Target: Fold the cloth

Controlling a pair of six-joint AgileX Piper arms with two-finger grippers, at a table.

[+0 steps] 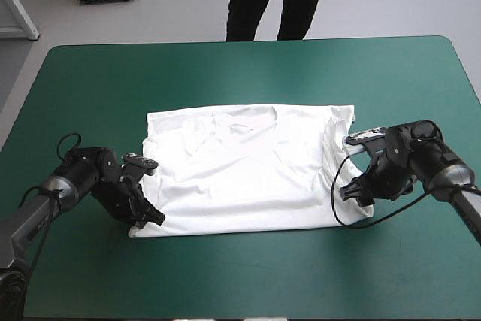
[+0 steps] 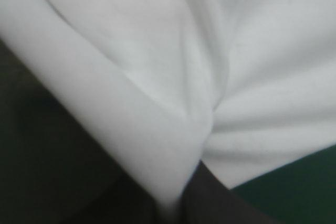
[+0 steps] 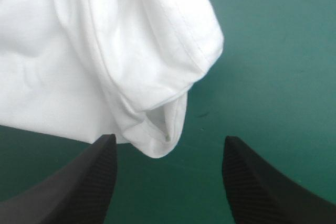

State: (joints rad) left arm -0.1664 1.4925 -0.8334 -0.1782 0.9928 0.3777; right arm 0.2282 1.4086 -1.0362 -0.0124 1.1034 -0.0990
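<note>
At the near left corner of the T-shirt (image 1: 248, 171), the left pincer (image 1: 152, 218) is clamped on the cloth. In its wrist view the two black fingers (image 2: 220, 203) all but meet, and a white fold pinched between them runs up and away in soft creases. A sliver of the teal-green cover (image 2: 304, 177) shows beside that fold.

Across the garment, at its near right corner, the right pincer (image 3: 169, 139) stands wide apart and holds nothing. A rounded, hemmed lobe of the white fabric lies on the cover between and just ahead of its fingertips, close by one and well clear of the other.

Both arms sit low over the worktop (image 1: 248, 276). The T-shirt lies spread flat at the middle of the worktop, with its near hem running between the two pincers and bare cover all around it.
</note>
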